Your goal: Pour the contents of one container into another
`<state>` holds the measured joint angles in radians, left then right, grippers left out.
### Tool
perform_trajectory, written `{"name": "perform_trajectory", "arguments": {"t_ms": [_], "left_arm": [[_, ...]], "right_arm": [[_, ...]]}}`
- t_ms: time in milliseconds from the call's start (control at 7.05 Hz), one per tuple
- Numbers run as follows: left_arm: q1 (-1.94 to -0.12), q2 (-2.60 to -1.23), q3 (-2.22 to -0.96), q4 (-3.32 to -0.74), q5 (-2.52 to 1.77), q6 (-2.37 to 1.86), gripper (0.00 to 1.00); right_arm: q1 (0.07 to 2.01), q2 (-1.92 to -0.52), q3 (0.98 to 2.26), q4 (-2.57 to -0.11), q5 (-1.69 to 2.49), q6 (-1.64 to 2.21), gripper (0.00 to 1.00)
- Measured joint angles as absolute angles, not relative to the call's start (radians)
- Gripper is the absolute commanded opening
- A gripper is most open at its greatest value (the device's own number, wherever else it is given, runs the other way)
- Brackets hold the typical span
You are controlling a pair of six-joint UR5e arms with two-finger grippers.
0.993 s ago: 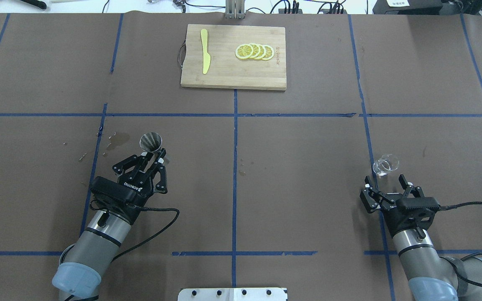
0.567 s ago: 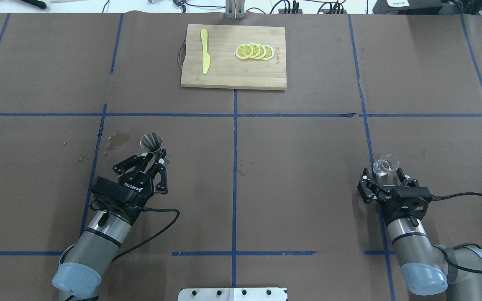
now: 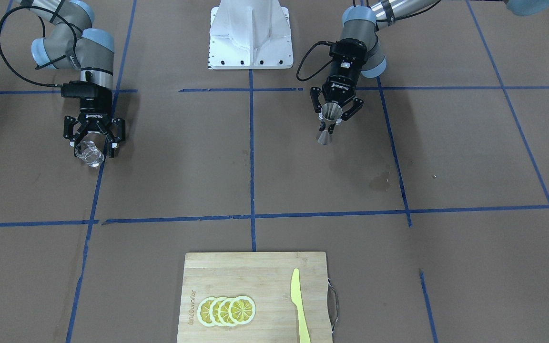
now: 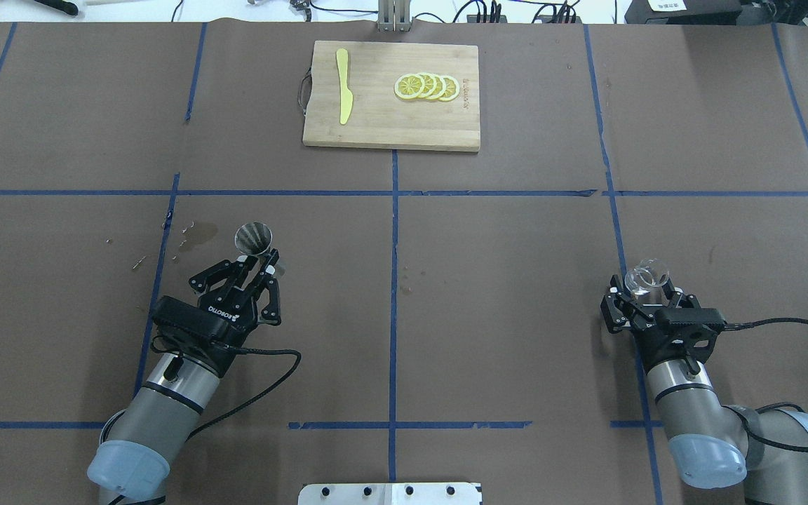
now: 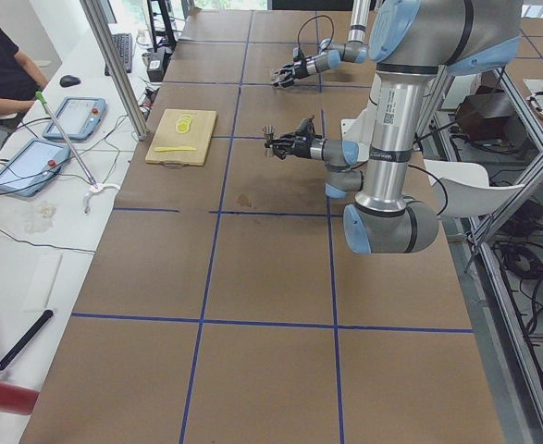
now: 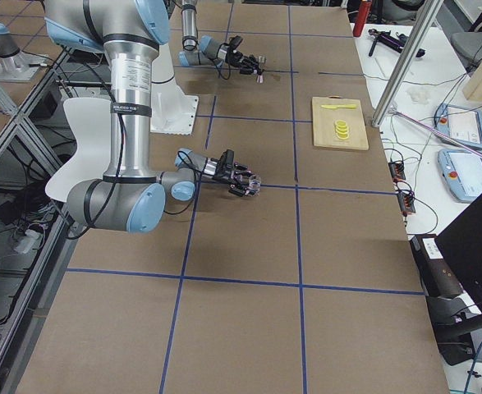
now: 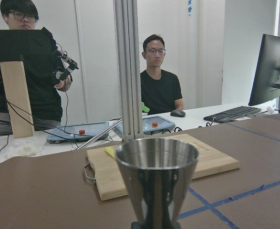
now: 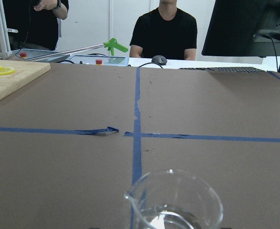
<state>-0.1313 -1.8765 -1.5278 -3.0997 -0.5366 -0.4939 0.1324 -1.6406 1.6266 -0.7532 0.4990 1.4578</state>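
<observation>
The silver hourglass jigger (image 4: 253, 236) (image 3: 325, 137) (image 7: 156, 171) is held upright above the table's left half. My left gripper (image 4: 258, 264) (image 3: 330, 125) is shut on its narrow waist. A small clear glass cup (image 4: 648, 275) (image 3: 89, 153) (image 8: 175, 205) stands on the right half, on a blue tape line. My right gripper (image 4: 646, 292) (image 3: 92, 142) is open and low over the table. One finger stands on each side of the cup, with a gap showing between the fingers and the glass. The side view from the right also shows the cup (image 6: 254, 182) at the near arm's fingertips.
A wooden cutting board (image 4: 376, 126) at the table's far middle carries lemon slices (image 4: 426, 86) and a yellow knife (image 4: 344, 85). There is a wet stain (image 4: 197, 237) left of the jigger. The white robot base (image 3: 250, 35) is at the near edge. People sit beyond the far edge.
My right gripper has slid forward toward the glass cup, so its open fingers now flank it. The left arm and the jigger have not moved.
</observation>
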Motion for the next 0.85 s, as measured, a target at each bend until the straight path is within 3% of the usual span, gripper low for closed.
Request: {"name": "perform_trajectory", "arguments": {"t_ms": [426, 567, 851], "left_arm": [[-0.132, -1.877, -1.528, -3.1, -0.535, -0.494, 0.0], [-0.131, -1.877, -1.528, -3.1, -0.535, -0.494, 0.0], [-0.131, -1.878, -1.531, -3.1, -0.535, -0.494, 0.0]], "right_arm": [[0.137, -1.633, 1.619, -0.753, 0.499, 1.458, 0.81], [0.14, -1.632, 1.619, -0.753, 0.499, 1.458, 0.75], [0.141, -1.631, 1.618, -0.753, 0.499, 1.458, 0.52]]}}
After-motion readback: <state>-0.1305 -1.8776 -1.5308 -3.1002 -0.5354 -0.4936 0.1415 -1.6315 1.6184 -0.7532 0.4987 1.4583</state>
